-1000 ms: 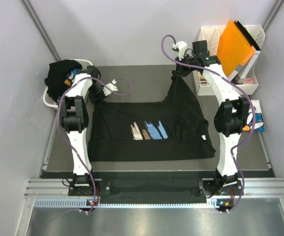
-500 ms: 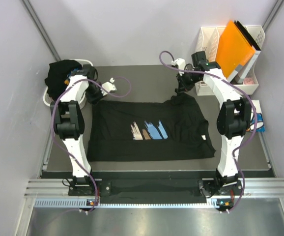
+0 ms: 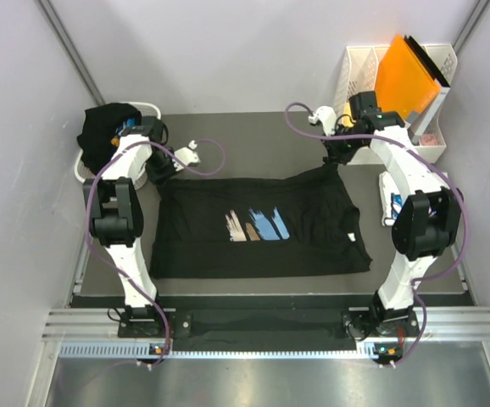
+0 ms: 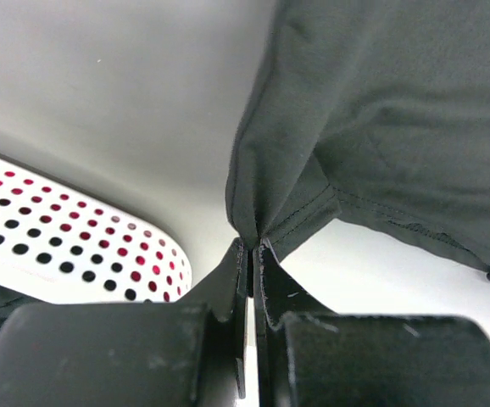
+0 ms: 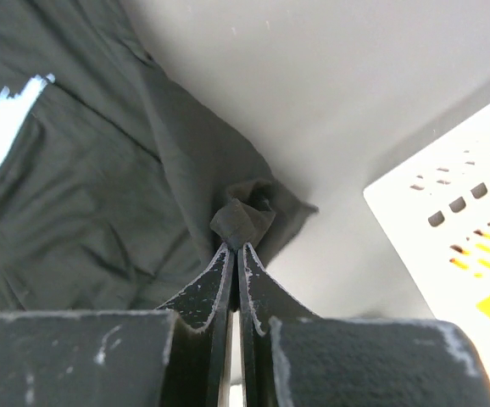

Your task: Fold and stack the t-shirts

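At the far edge of the table (image 3: 253,140), your right pincer (image 5: 235,248) has come down and swung out to the right. A second ago it held the back right corner of the black t-shirt (image 3: 262,233) hoisted, so the cloth hung like a tent. Now that corner is still held up, and the shirt lies nearly flat across the middle of the table with its brush-stroke print facing up. Only a short ridge of cloth rises toward the grip.

Your right pincer is clamped on a bunched nub of black fabric. Your left pincer (image 4: 252,248) is clamped on a stitched edge at the back left corner, close beside the laundry basket (image 3: 80,174).

Swinging the right arm aside has also uncovered the folded white tee (image 3: 389,199) at the table's right side, near the orange folder (image 3: 406,72).

You look close to finishing the spread. The far edge seems taut between your two grips, so letting go and starting the first fold looks like the next step. Another black tee (image 3: 105,127) heaped on the basket is not yet folded.
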You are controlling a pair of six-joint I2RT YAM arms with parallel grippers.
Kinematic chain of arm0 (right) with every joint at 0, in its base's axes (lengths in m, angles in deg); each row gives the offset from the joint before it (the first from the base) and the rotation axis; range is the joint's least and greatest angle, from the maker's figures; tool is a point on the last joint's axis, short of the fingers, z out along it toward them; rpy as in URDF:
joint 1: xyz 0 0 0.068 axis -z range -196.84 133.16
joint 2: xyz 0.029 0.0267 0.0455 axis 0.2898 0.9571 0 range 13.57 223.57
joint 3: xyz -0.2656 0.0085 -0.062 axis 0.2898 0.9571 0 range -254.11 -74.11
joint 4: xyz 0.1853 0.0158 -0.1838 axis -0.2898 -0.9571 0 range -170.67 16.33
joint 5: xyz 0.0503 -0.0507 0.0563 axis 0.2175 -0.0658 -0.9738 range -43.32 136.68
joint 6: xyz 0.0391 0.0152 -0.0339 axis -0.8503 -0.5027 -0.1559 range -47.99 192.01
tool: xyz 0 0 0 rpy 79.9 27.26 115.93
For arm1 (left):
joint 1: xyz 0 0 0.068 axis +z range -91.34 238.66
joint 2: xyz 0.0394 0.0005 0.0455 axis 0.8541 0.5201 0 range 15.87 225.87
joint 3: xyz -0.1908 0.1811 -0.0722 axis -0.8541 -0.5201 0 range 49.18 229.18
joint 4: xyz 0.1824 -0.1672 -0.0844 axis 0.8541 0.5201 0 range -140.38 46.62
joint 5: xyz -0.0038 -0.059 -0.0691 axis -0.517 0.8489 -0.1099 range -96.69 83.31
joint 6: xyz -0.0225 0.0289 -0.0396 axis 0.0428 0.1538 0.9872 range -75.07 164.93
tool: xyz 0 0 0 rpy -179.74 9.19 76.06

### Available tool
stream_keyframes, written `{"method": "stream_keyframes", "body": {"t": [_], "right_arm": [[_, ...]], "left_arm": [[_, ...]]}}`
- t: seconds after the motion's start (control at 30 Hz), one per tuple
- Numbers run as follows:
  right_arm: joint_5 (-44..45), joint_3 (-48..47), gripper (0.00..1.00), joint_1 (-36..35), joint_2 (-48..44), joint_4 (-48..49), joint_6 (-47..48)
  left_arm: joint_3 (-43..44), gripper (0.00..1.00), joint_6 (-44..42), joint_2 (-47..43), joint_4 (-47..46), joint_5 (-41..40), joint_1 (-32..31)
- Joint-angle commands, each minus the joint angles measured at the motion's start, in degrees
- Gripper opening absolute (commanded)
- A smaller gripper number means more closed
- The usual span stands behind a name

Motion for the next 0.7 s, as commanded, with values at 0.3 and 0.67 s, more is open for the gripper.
{"method": "stream_keyframes", "body": {"t": [0.3,0.67], "right_arm": [[3.6,2.7,0.00,3.2,-5.0,-2.3,8.6],[4.9,6.4,0.00,4.9,-8.9,-10.1,17.0]], "left_arm": [[-0.7,0.00,-0.9,-4.9,-3.5,-2.2,0.0],[-3.0,0.00,-4.4,-7.8,-0.8,-2.5,1.2]]}}
